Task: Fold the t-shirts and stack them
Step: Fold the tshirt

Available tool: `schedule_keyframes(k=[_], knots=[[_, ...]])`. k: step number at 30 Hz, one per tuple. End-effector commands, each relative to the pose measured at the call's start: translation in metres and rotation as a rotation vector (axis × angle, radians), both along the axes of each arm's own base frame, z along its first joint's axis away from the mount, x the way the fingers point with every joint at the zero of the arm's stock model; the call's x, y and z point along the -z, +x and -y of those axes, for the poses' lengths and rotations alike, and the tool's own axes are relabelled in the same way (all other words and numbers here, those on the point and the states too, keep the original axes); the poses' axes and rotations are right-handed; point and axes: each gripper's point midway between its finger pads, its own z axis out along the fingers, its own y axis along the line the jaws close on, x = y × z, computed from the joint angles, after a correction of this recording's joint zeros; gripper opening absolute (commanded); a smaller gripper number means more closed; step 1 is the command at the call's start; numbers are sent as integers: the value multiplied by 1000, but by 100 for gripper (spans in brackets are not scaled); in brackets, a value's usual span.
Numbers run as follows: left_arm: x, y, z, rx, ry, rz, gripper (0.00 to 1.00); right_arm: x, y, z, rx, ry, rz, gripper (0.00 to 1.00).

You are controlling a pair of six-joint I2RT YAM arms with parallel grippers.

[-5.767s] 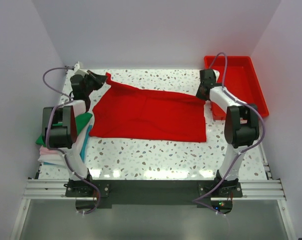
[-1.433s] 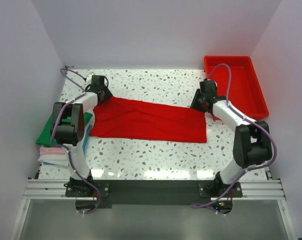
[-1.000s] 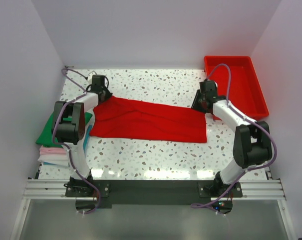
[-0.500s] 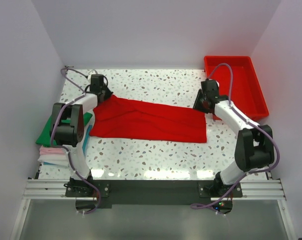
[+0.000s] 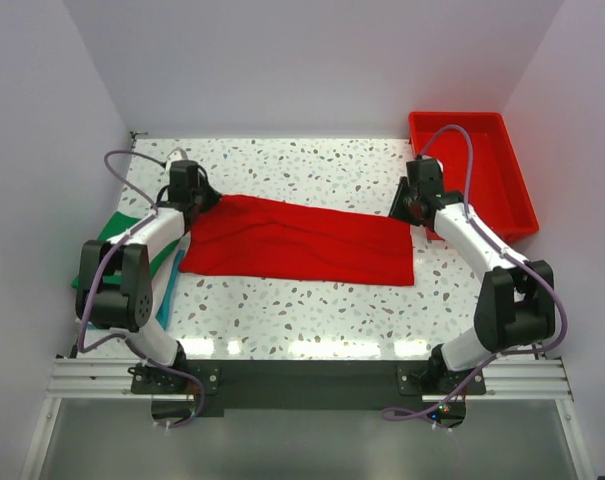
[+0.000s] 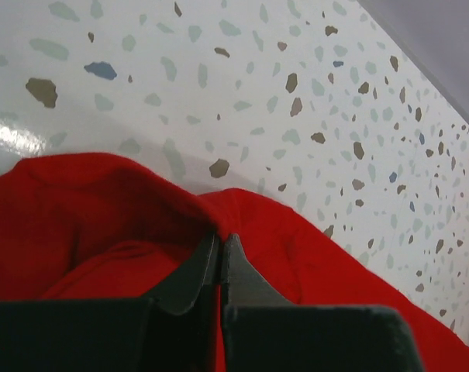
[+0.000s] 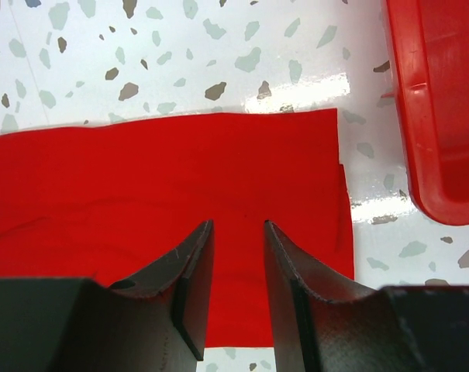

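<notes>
Left gripper pressed together, pinching raised fold of red t-shirt — right gripper part spread above shirt's edge beside red tray, gripping nothing.

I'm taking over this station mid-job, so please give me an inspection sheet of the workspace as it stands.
Surface: speckled white table, glossy, no spills seen.
Job's things: red shirt lies in a wide band across the middle; green shirt and teal shirt sit at the left edge, partly hidden by the left arm.
Clutter: red tray at the far right corner, nothing seen in it.
Hands: left hand shut on the red shirt's far left corner; right hand open over its right edge.
Cables: left cable loops off its arm; right cable arcs over the tray; no snag seen.
Surroundings: plain pale walls; nothing else seen.
</notes>
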Motion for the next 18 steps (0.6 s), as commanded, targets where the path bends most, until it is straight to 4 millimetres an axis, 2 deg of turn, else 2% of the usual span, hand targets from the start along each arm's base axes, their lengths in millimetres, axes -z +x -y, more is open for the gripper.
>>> schedule_keyframes(k=[1,4,5,6,9,11,13,14,15,18], knots=[[-13,-20,8,10,-49,40,0,-15,-3,4,2,-8,46,36],[-12,-39,9,16,-58,41,0,-13,-7,5,2,-13,40,36],[-17,-44,9,19,-58,54,0,-13,-7,6,2,-15,42,36],[-9,-51,9,23,-56,36,0,-12,-9,6,2,-13,39,36],[-4,-57,7,19,-52,24,0,-10,-12,5,-3,-10,34,36],[0,-53,7,21,-49,18,0,-10,-13,5,-5,-8,33,36],[-9,-40,7,25,-39,38,0,-9,-15,6,-5,-10,33,36],[-5,-34,7,26,-31,22,0,-9,-15,6,-7,-11,33,36],[-19,-21,6,25,-19,50,0,-9,-15,6,-5,-14,32,36],[-27,3,0,11,12,61,0,-8,-13,7,-4,-15,31,36]])
